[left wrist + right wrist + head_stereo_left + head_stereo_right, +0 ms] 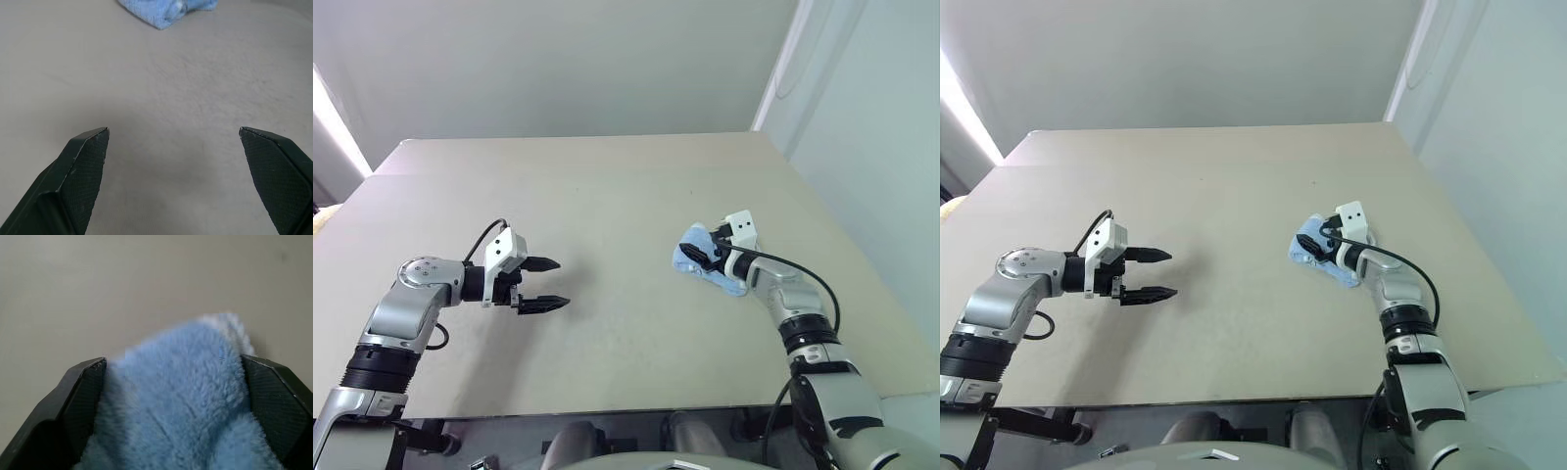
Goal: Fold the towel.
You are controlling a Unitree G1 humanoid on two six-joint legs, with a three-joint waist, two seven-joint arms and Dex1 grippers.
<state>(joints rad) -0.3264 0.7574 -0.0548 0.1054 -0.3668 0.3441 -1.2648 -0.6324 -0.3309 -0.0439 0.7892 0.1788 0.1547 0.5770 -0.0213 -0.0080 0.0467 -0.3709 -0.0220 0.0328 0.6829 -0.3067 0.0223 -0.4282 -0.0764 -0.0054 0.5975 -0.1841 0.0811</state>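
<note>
The towel (686,260), light blue and bunched into a small heap, lies on the right side of the table (607,186). My right gripper (701,253) is down on the heap, and its two fingers stand wide apart with the blue cloth (181,396) between them. A pale hem edge shows at the heap's far tip in the right wrist view. My left gripper (562,283) hovers open over bare tabletop on the left, pointing toward the towel (161,10) and well apart from it, with nothing between its fingers (88,156).
The beige table has its right edge (862,264) close beyond the towel and its near edge (607,411) just below both arms. Pale walls stand behind and to the right.
</note>
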